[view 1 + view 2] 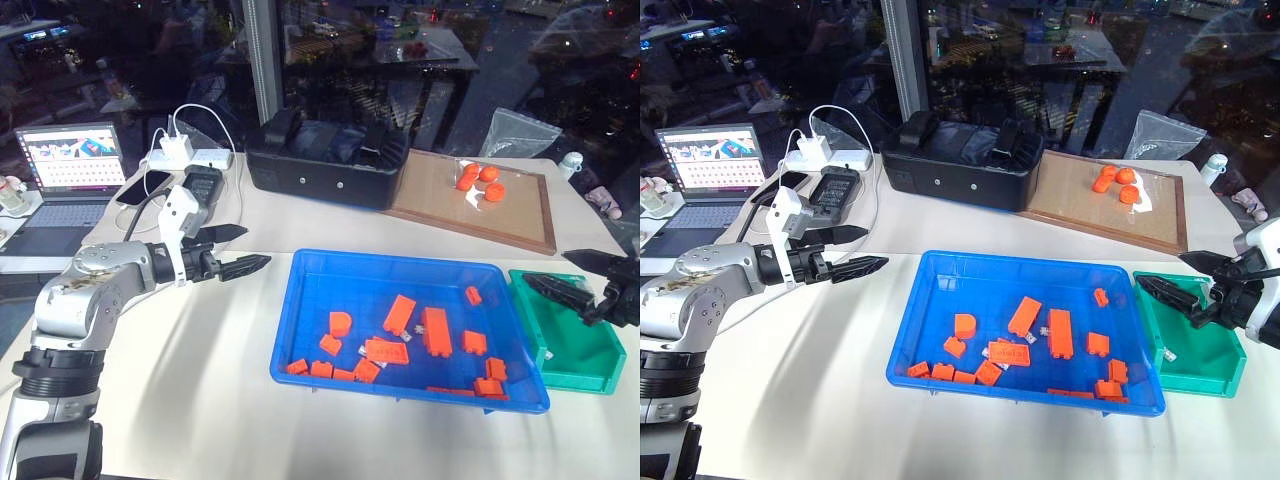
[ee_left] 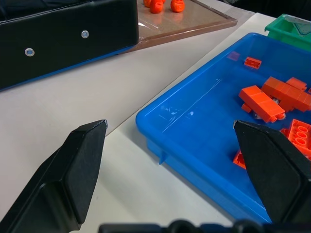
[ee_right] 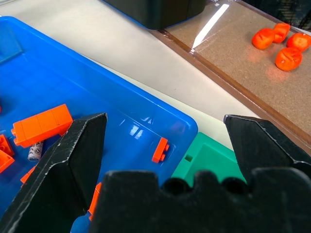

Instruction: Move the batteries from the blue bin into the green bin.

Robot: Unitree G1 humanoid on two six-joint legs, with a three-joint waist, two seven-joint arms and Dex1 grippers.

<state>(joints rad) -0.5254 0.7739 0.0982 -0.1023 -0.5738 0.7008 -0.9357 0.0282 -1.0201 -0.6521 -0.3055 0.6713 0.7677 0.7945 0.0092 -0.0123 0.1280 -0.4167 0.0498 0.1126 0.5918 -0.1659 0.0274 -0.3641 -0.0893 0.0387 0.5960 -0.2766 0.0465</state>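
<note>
While level above the green bin (image 1: 1200,345), right arm's fingers (image 1: 1167,293) apart.

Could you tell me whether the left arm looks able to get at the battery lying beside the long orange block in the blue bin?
Probably yes: the left gripper is open beside the blue bin, nothing stands between, and the battery lies uncovered beside the long orange block.

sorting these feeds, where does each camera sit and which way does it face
Left eye and right eye views: on the head, looking forward and down at the table; both arms show, the left end effector open beside the blue bin, the right end effector open over the green bin.
Left wrist view: between its own fingers, toward the blue bin's corner.
Right wrist view: over both bins.
Shared: blue bin, orange blocks.
</note>
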